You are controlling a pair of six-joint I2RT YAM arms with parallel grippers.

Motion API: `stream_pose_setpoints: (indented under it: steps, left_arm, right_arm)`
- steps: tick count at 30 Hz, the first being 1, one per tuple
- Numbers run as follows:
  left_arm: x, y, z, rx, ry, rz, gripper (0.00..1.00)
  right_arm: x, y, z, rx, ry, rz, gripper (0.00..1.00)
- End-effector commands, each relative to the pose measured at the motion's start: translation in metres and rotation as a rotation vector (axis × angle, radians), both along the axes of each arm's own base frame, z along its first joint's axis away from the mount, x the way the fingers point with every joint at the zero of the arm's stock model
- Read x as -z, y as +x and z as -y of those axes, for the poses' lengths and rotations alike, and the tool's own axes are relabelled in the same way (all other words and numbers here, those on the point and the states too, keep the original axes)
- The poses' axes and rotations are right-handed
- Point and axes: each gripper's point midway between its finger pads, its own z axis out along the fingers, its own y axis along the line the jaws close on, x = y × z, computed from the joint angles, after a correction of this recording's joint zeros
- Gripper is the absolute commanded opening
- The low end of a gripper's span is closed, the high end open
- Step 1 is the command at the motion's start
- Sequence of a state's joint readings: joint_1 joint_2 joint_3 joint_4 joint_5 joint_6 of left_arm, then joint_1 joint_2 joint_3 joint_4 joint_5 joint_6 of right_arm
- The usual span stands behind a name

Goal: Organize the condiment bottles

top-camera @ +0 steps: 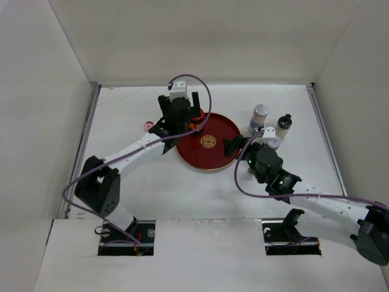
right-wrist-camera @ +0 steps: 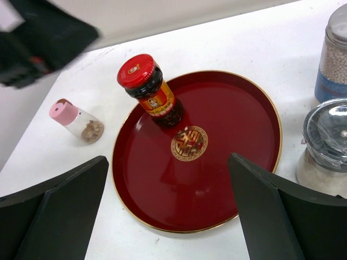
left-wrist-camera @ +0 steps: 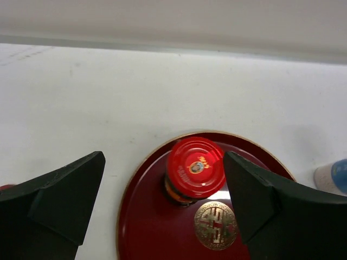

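Worktop: white, walled on three sides, with both arms reaching in from the near edge.
Tray: round, dark red with a gold rim and a gold emblem at its centre. It lies flat near the middle of the worktop.
Red-capped jar: stands on the tray with dark contents and an orange label. It is just beside the emblem, between the emblem and the far-left rim.
Left gripper: fingers wide apart and holding nothing. It is over the far-left part of the tray. In the left wrist view the red cap sits between the two fingers, with a clear gap only on the left.
Right gripper: fingers wide apart and holding nothing. It is at the right rim of the tray, facing across it toward the red-capped jar.
Pink-capped shaker: on the worktop off the tray, near its left rim. It is upright.
Blue-label jar: silver cap, pale beads inside. It stands on the worktop to the right of the tray.
Black-capped shaker: on the worktop just to the right of the blue-label jar.
Grey-lidded jar: white contents. It is on the worktop near the tray's right rim, nearer than the blue-label jar and partly hidden by the right wrist in the top view.
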State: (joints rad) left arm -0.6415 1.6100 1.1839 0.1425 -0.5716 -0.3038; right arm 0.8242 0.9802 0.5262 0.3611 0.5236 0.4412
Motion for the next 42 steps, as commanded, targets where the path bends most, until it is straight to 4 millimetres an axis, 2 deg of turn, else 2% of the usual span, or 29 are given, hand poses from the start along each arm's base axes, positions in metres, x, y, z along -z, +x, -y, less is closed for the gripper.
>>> stream_pose_setpoints:
  steps: [1, 5, 9, 11, 18, 24, 29, 33, 38, 42]
  left_arm:
    - [-0.025, -0.014, -0.052, -0.156, -0.040, 0.071, 0.89]
    - [-0.002, -0.036, -0.104, -0.274, -0.069, 0.022, 0.82]
    - [0.024, -0.043, -0.144, -0.365, -0.080, -0.032, 0.79]
    - [0.036, -0.041, -0.154, -0.383, -0.079, -0.059, 0.79]
    - [0.068, -0.018, -0.166, -0.403, -0.083, -0.122, 0.74]
    - [0.087, 0.008, -0.160, -0.387, -0.082, -0.163, 0.64]
    - [0.084, 0.014, -0.154, -0.375, -0.085, -0.152, 0.39]
    - [0.063, -0.004, -0.138, -0.331, -0.086, -0.109, 0.33]
    - [0.042, -0.037, -0.096, -0.210, -0.102, -0.065, 0.33]
    - [0.035, -0.050, -0.062, -0.132, -0.125, -0.041, 0.33]
  right_arm:
    - [-0.021, 0.002, 0.002, 0.015, 0.059, 0.051, 0.99]
    - [-0.019, 0.002, -0.002, -0.002, 0.060, 0.049, 0.99]
    - [-0.019, 0.002, -0.004, -0.013, 0.059, 0.047, 0.99]
    - [-0.018, 0.002, -0.006, -0.016, 0.057, 0.045, 0.99]
    - [-0.016, 0.002, -0.011, -0.039, 0.050, 0.037, 1.00]
    - [-0.016, 0.002, -0.012, -0.042, 0.048, 0.036, 1.00]
    - [-0.016, 0.002, -0.012, -0.042, 0.046, 0.036, 1.00]
    - [-0.016, 0.002, -0.012, -0.042, 0.045, 0.035, 1.00]
    - [-0.014, 0.003, -0.013, -0.042, 0.043, 0.032, 1.00]
    - [-0.011, 0.004, -0.014, -0.042, 0.038, 0.026, 1.00]
